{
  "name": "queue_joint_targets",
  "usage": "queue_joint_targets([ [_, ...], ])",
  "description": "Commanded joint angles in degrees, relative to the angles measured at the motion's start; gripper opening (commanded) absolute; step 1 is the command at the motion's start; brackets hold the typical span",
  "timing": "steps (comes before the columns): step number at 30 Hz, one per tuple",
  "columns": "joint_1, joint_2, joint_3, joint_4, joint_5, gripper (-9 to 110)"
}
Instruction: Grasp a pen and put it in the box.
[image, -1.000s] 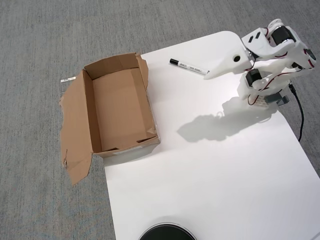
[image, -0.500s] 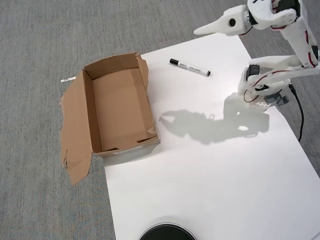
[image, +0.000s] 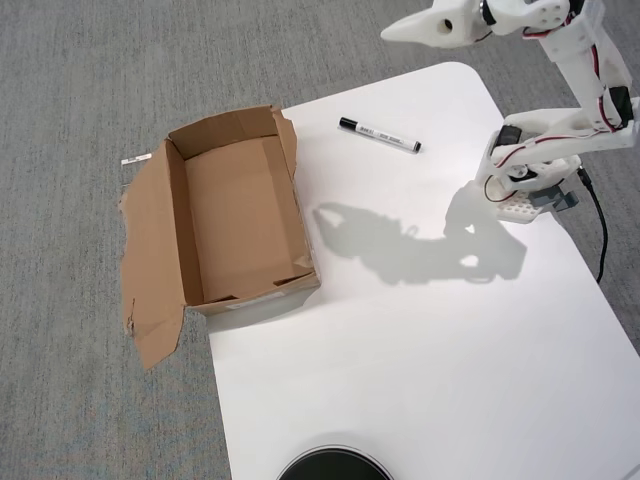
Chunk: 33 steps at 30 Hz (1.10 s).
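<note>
The white worktop (image: 420, 340) carries the arm at its right edge. The open brown box (image: 235, 215) sits half on its left edge, half over the grey carpet, empty. The claw (image: 392, 32) hangs raised near the top edge, holding nothing; whether its jaws are apart I cannot tell. The pen (image: 379, 134) lies flat between box and arm, black cap toward the box.

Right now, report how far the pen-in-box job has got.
Nothing is done yet: the pen lies flat on the white table, apart from the box, which shows only its bare cardboard floor. In hand: nothing. The gripper is raised near the top edge of the overhead view, above and right of the pen, holding nothing; whether it is open is unclear. Left: reaching down, grasping the pen, carrying it left and dropping it in the box.
</note>
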Motion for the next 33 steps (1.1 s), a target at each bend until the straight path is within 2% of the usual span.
queue_joint_targets([
  [1,2.5,-14.3,-4.7,-0.8,-17.0,0],
  [8,2.4,-25.5,-5.6,0.0,-30.1,0],
  [13,2.5,-28.9,-4.7,0.1,-35.7,0],
  [33,2.4,-43.0,-4.4,0.3,-36.6,0],
])
